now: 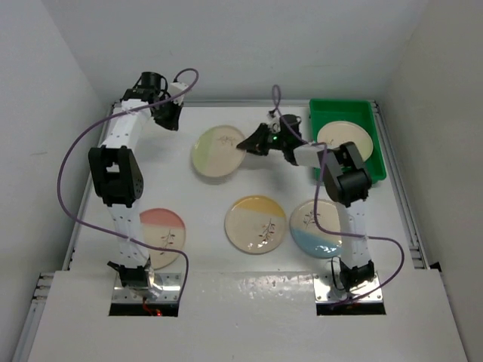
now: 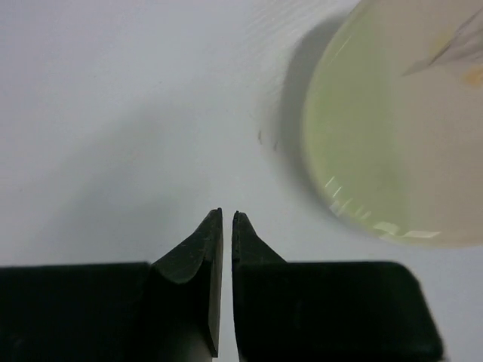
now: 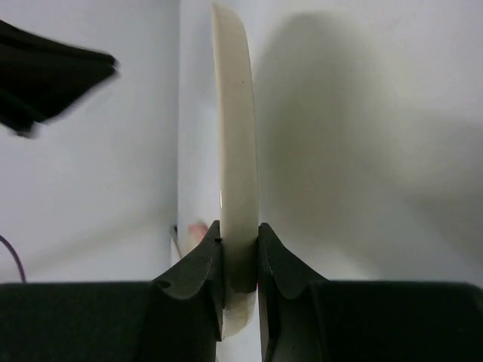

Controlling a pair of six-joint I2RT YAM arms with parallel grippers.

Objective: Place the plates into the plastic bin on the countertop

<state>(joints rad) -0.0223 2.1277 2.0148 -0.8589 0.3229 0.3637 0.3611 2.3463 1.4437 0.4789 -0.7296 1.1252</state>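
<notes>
R pincer (image 3: 240,230) clenched on rim of green-segment plate (image 1: 217,151), just left of green bin (image 1: 343,108) on white surface (image 1: 204,204). Cream plate (image 1: 343,138) lies inside bin. L pincer (image 2: 227,217) clenched empty, far left of bin.

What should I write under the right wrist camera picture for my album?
The right gripper pinches the rim of a cream plate, seen edge-on against the white countertop.

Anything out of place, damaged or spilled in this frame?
Nothing stands out: no breakage or spills. One round cream ceramic plate lies in the bright green plastic bin; the right gripper pinches the green-tinted cream plate by its rim.
</notes>
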